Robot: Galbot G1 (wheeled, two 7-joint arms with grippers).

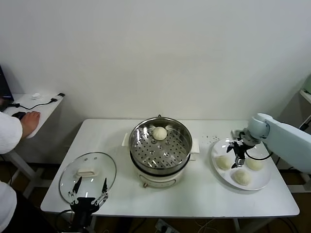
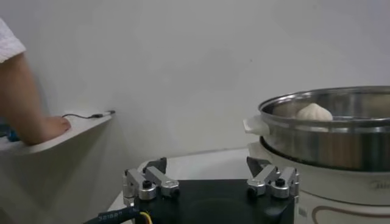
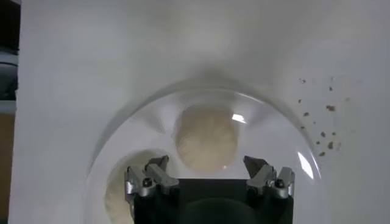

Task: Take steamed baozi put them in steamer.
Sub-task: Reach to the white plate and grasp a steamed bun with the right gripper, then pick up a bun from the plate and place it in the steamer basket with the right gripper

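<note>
One steamed baozi [image 1: 160, 132] is already in the steamer [image 1: 160, 145]. Three are left on the plate [image 1: 265, 182]. The right gripper [image 1: 239, 154] is held over them, fingers apart; next, one bun must be pinched gently. The left gripper [image 1: 90, 190] is parked by the glass lid [image 1: 87, 175], fingers apart.

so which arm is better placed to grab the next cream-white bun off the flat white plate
Right. The open right gripper hangs directly over the three round cream-white buns on the flat white plate. The left gripper sits open by the round glass lid, across the shiny steel steamer.

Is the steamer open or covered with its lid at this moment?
Open. The steamer has no cover: its perforated tray and one baozi show from above, and the glass lid lies flat on the table beside it.
</note>
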